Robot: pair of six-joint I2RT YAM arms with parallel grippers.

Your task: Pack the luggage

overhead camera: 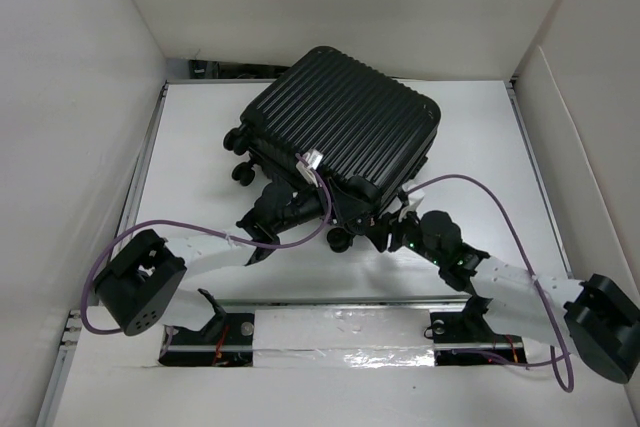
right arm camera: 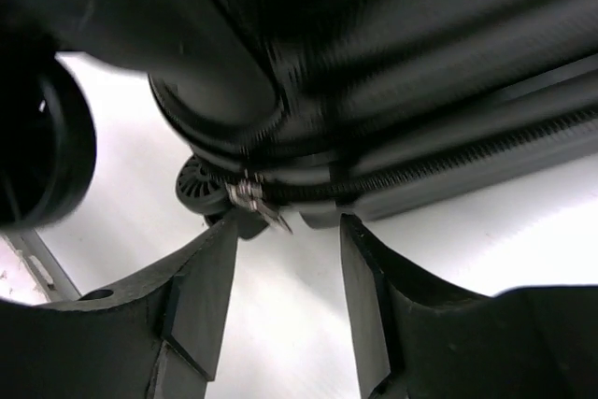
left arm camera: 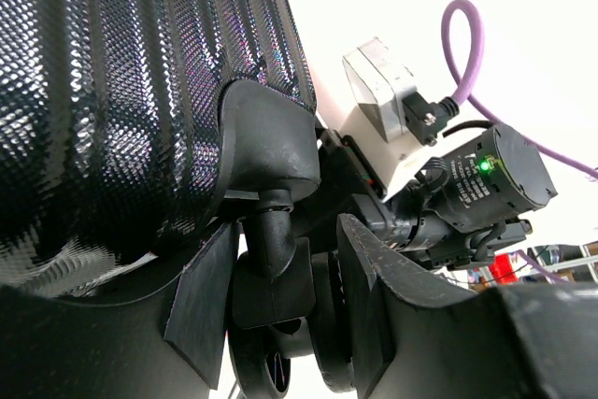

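Note:
The luggage (overhead camera: 340, 132), a closed black ribbed suitcase, lies flat on the white table, turned at an angle. My left gripper (overhead camera: 322, 210) is at its near edge. In the left wrist view the gripper (left arm camera: 280, 292) has its fingers on either side of a black caster wheel (left arm camera: 280, 277) and pressed against it, under the ribbed shell (left arm camera: 112, 91). My right gripper (overhead camera: 385, 224) is at the near right corner. In the right wrist view it (right arm camera: 285, 231) is open and empty, its tips just below the zipper line and a silver zipper pull (right arm camera: 257, 201).
White walls stand close on the left, back and right. The table (overhead camera: 200, 137) has a raised rail along its near edge. Other caster wheels (overhead camera: 243, 175) stick out at the suitcase's left side. The right arm's wrist (left arm camera: 476, 184) is close beside my left gripper.

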